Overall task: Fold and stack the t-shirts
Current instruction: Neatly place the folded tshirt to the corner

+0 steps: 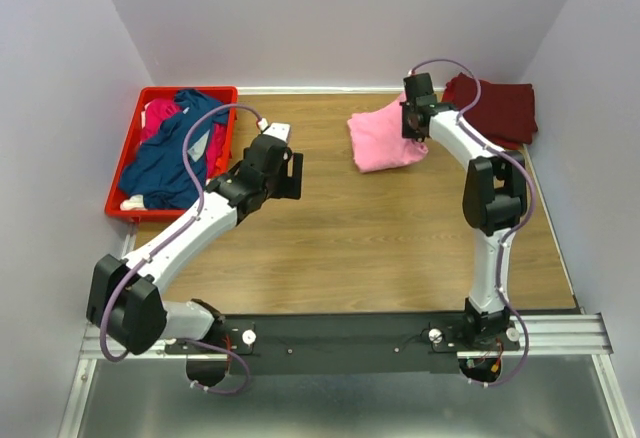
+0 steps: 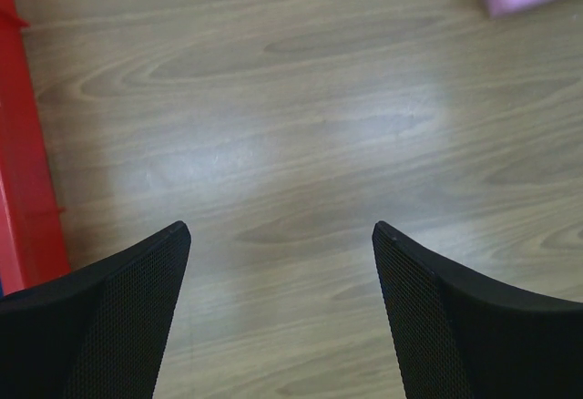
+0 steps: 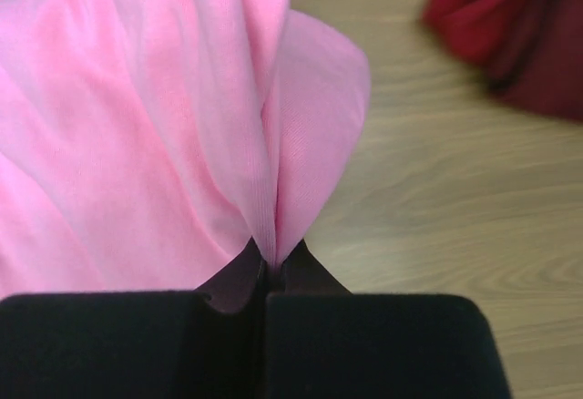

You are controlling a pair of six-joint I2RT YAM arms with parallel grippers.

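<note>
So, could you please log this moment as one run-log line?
left claw open over table | right claw shut on pink t-shirt | maroon t-shirt far right | navy t-shirt in crate

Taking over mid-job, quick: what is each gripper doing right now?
Left gripper: open, holding nothing.
Right gripper: closed, pinching a fold of the light pink t-shirt.

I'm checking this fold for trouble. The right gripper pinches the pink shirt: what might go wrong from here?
The right gripper holds only a thin pinch of the pink shirt; a pull may slip or undo the fold. The left gripper is open over the table, so a lift would likely sag. The maroon shirt lies close; a drag might rumple it.
</note>
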